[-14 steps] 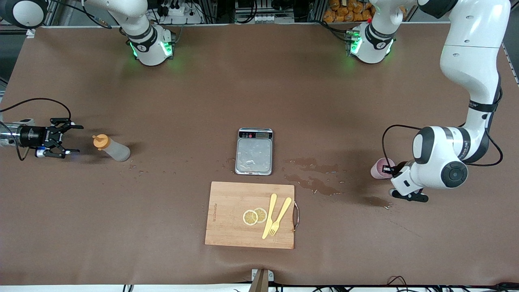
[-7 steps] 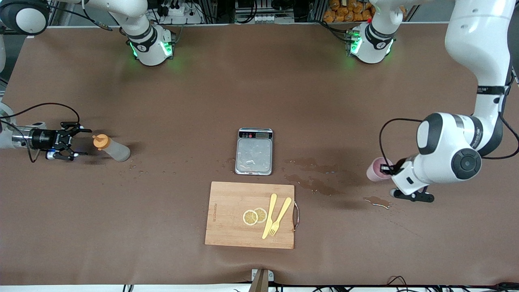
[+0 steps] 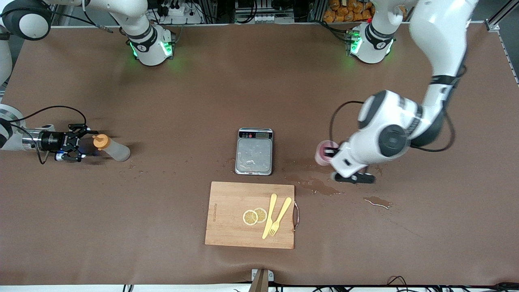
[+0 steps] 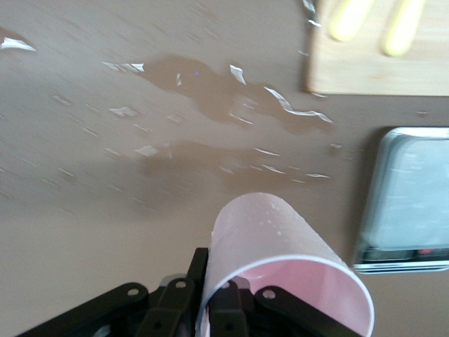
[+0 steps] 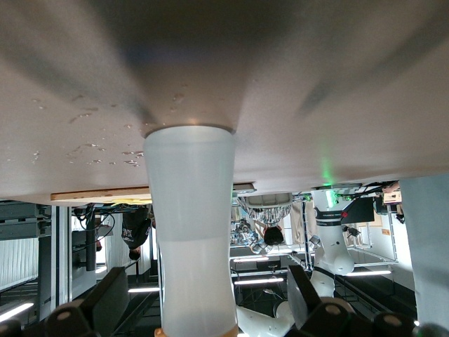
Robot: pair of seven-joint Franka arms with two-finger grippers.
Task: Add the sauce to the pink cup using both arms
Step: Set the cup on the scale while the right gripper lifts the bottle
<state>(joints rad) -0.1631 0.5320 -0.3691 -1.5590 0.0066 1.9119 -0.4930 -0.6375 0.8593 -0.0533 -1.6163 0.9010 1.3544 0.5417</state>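
Right gripper (image 3: pixel 77 142), mid-left of front view, is fully open around the upright sauce bottle's (image 3: pixel 111 148) cap end, not yet gripping. Bottle looks light, squashy, prob. slick w/ droplets nearby; best taken mid-body, gently. Left gripper (image 3: pixel 330 154), right of center, is clamped on the pink cup (image 3: pixel 323 152), over the wet patch (image 3: pixel 312 182) by the scale (image 3: pixel 254 151). Left wrist view shows the cup's (image 4: pixel 284 270) droplet-speckled wall and tilt, unclear in front view.
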